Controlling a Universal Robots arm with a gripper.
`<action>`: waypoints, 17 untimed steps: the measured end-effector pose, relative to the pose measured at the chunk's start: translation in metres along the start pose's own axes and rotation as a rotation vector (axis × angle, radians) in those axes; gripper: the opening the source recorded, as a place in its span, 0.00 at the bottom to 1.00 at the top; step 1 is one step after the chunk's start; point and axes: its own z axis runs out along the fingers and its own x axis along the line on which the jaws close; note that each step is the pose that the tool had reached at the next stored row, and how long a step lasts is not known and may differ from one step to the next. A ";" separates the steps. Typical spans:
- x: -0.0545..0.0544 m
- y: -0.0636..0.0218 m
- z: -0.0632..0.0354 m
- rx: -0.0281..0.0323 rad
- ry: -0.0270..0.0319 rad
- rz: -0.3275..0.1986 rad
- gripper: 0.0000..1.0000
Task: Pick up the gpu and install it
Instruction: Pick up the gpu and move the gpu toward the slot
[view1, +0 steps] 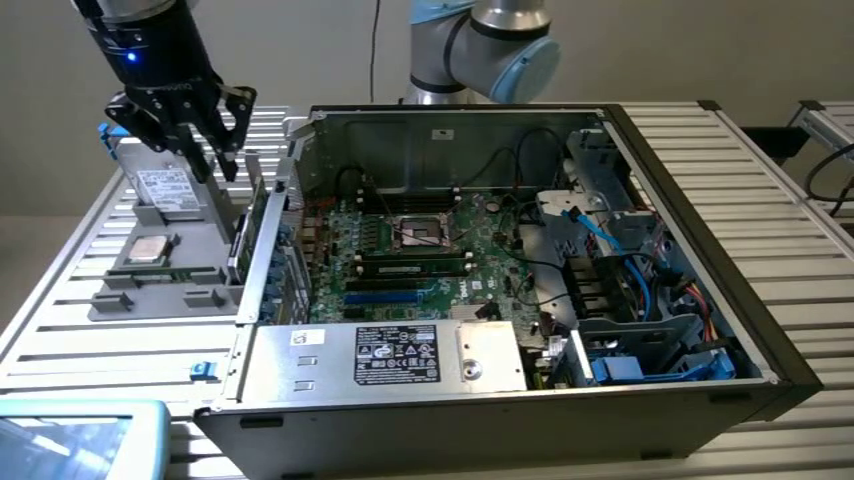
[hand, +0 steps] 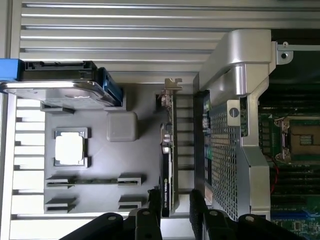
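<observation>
The gpu (view1: 246, 238) stands on edge in a slot at the right side of the grey parts tray (view1: 127, 302), close against the computer case's rear panel. In the wrist view the gpu (hand: 167, 150) appears edge-on, a thin dark card with its silver bracket (hand: 172, 86) at the far end. My gripper (view1: 215, 165) hangs above the tray, over the card, open and holding nothing. In the wrist view my gripper (hand: 175, 206) has one black finger (hand: 152, 202) on each side of the card's near end.
The open computer case (view1: 694, 250) with its green motherboard (view1: 414, 250) lies to the exterior view's right of the tray. A silver hard drive (view1: 167, 190) stands in the tray, with a processor chip (view1: 147, 248) beside it. A slatted metal table (view1: 80, 350) carries everything.
</observation>
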 end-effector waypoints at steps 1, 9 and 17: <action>0.000 -0.0001 0.0018 0.0001 0.0001 0.000 0.38; 0.001 -0.0012 0.0163 0.0000 0.0000 0.000 0.40; 0.004 -0.0023 0.0306 0.0001 -0.0001 0.002 0.46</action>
